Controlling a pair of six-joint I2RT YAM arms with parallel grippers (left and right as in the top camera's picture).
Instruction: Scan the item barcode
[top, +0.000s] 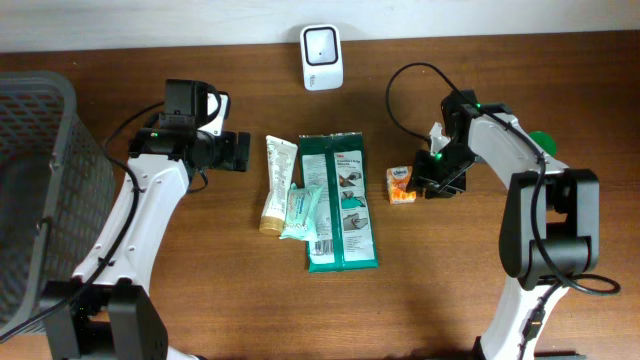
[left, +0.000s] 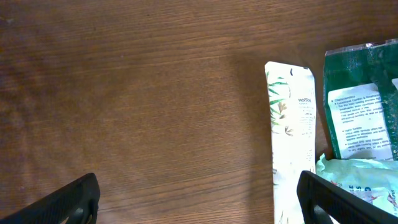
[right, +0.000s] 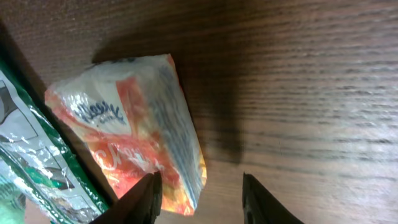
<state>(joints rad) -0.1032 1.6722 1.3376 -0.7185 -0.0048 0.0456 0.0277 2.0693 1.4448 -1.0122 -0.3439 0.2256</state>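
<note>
A small orange and white packet (top: 402, 185) lies on the wooden table right of a green pack (top: 340, 200). My right gripper (top: 432, 185) hovers at the packet's right side. In the right wrist view the packet (right: 137, 130) has its lower corner between the parted fingers of that gripper (right: 199, 186), and neither finger presses on it. The white barcode scanner (top: 321, 57) stands at the table's far edge. My left gripper (top: 243, 152) is wide open over bare wood (left: 198, 186), just left of a white tube (left: 291, 124).
The white tube (top: 278, 180), a pale teal sachet (top: 300, 212) and the green pack lie side by side mid-table. A grey mesh basket (top: 30, 200) fills the left edge. A black cable loops behind the right arm.
</note>
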